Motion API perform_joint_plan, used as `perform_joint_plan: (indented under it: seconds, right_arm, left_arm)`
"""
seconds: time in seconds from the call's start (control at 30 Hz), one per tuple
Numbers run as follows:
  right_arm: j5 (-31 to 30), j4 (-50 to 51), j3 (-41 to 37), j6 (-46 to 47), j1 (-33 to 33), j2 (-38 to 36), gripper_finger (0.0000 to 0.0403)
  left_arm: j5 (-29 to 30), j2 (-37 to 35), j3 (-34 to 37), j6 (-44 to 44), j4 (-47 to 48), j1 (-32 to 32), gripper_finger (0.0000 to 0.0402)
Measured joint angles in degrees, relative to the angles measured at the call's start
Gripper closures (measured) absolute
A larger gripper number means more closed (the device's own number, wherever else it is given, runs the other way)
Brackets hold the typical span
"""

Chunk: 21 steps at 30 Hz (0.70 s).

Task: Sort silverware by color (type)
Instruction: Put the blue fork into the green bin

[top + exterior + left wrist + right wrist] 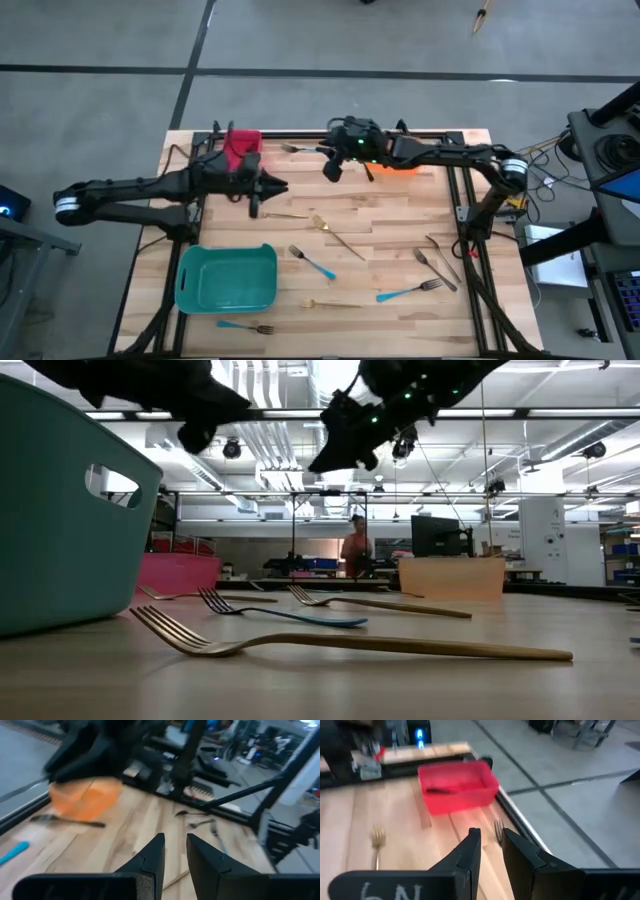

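Note:
Forks lie flat and scattered on the wooden table: a gold one [286, 214] just near of my left gripper, more gold [337, 238] [331, 303], blue-handled ones [313, 263] [408, 292] [246, 326], and dark ones [437, 269] [300, 148]. My left gripper [268, 188] [175, 842] hovers beside the red bin [243, 149], slightly open and empty. My right gripper [334, 167] [490, 835] hovers left of the orange bin [398, 165], also slightly open and empty. A dark fork [440, 790] lies inside the red bin [457, 787].
A teal bin [227, 277] stands near the table's near left corner. The orange bin [85, 795] is partly covered by my right arm in the high view. A person [354, 547] stands far back in the room. Bare wood shows in the table's middle.

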<state>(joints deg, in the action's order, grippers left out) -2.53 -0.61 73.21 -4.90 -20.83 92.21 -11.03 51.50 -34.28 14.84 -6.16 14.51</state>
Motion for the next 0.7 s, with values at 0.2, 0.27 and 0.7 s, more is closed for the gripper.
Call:
perform_joint_plan:
  seconds: [0.2,0.27,0.7]
  right_arm:
    - [-0.49,7.79,10.58,-1.62,-0.67,7.7,0.0335]
    - [-0.52,9.91,13.49,-2.36,-0.74,10.02,0.0335]
    - [-0.02,19.92,28.74,-4.18,-2.0,21.09,0.0335]
  left_arm:
    - [1.82,-10.49,1.75,-1.93,6.15,-1.74,0.034]
    - [1.99,-13.63,3.55,-1.73,6.32,-1.76,0.034]
    - [5.81,-29.94,16.73,-0.16,4.84,-1.74,0.034]
